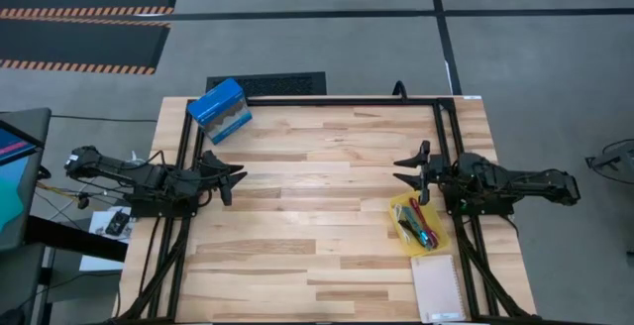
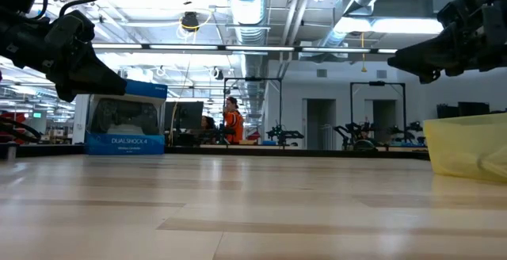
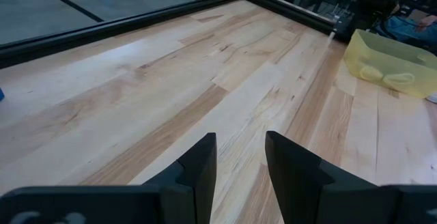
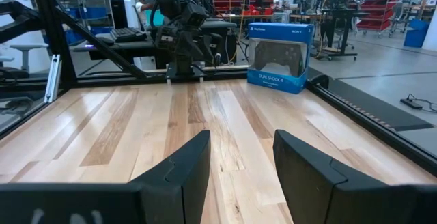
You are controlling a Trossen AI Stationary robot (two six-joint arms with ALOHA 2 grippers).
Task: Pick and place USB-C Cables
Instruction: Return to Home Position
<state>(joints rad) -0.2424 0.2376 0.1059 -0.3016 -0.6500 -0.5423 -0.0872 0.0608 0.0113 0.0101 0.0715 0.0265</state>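
Observation:
The USB-C cables (image 1: 417, 224) lie bundled in a shallow translucent yellow tray (image 1: 401, 209) near the table's right edge. I can make out a dark red loop, a teal-blue one and a dark one; a white one does not show clearly. The tray also appears in the left wrist view (image 3: 386, 59) and the low view (image 2: 467, 145). My right gripper (image 1: 408, 171) (image 4: 240, 162) hovers open above the table, just on the far side of the tray, pointing left. My left gripper (image 1: 234, 178) (image 3: 239, 166) hovers open near the left edge, pointing right.
A blue game-controller box (image 1: 219, 109) (image 4: 281, 63) stands at the far-left corner. A pale spiral notebook (image 1: 438, 287) lies at the near-right corner, beside the tray. A black frame (image 1: 337, 100) runs along the far edge and both sides. Bare wood (image 1: 317, 196) spans the middle.

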